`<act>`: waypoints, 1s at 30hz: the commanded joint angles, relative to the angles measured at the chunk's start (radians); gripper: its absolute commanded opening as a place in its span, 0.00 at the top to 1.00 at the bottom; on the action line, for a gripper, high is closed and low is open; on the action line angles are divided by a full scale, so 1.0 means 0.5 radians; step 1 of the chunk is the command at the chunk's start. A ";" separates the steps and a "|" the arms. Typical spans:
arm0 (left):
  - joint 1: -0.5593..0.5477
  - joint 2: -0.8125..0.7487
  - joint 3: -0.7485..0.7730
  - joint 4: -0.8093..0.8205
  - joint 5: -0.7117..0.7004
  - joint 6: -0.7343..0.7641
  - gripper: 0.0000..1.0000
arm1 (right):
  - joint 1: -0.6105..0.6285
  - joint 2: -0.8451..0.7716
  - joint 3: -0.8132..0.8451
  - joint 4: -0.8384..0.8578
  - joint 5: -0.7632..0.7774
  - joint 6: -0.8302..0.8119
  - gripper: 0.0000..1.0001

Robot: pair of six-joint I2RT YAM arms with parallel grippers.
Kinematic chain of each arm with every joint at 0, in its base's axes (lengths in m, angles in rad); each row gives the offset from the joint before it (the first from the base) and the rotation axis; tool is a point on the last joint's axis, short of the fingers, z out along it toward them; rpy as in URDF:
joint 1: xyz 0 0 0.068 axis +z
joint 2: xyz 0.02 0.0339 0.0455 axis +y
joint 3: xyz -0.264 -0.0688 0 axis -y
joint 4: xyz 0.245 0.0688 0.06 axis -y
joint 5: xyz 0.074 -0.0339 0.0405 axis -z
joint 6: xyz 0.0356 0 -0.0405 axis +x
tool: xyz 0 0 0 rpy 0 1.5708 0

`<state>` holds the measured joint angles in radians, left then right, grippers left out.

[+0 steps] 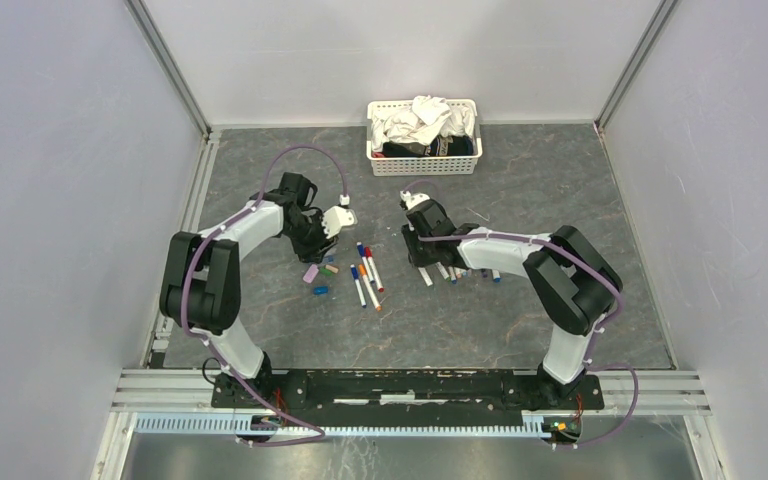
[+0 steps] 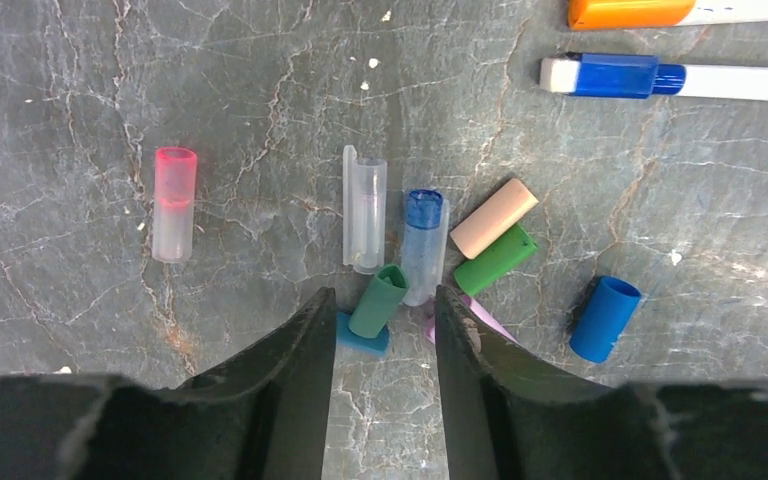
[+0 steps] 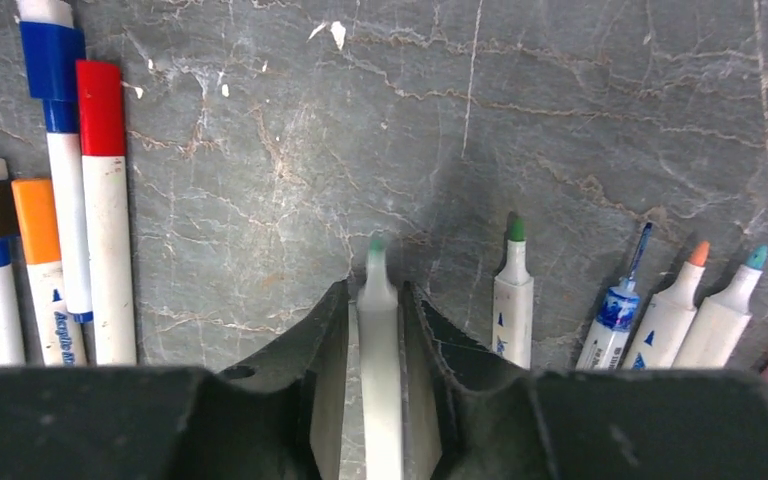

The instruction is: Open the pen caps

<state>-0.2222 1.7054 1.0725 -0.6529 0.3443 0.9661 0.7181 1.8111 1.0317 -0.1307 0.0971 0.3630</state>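
Right claw [image 3: 375,288]: jaws opening around a white pen [image 3: 380,380]. The barrel runs straight out between them, green tip bare, no cap. Just to its right we see a row of uncapped pens [image 3: 513,300], tips pointing the same way. To its left, well apart, four capped pens [image 3: 102,200] lie side by side with their long axes parallel to it; caps are red, blue and orange.

Left claw [image 2: 385,295]: jaws apart, gripping nothing. A green cap [image 2: 378,300] lies on the surface [image 2: 80,80] right between the tips, at the near edge of the loose pen caps [image 2: 494,218]. These are tan, green, blue and clear ones, stubby, lying every which way.

From above, the capped pens sit between the two claws, and we can't call which arm is nearer. We judge the next pick to be one of those, gripped across the barrel.
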 commanded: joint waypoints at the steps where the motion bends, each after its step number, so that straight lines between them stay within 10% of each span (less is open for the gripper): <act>1: 0.000 -0.123 0.129 -0.110 0.130 -0.124 0.52 | -0.005 -0.017 -0.071 -0.007 0.192 0.002 0.66; 10: 0.000 -0.286 0.689 -0.535 0.210 -0.297 0.09 | -0.011 -0.162 -0.055 -0.080 0.399 -0.013 0.68; 30: 0.043 -0.595 0.771 -0.479 0.139 -0.568 0.00 | 0.299 0.036 0.485 -0.190 -0.107 -0.096 0.60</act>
<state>-0.2161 1.4059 1.4792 -0.8818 0.3935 0.7219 0.8398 1.7611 1.1786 -0.2310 0.1547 0.3229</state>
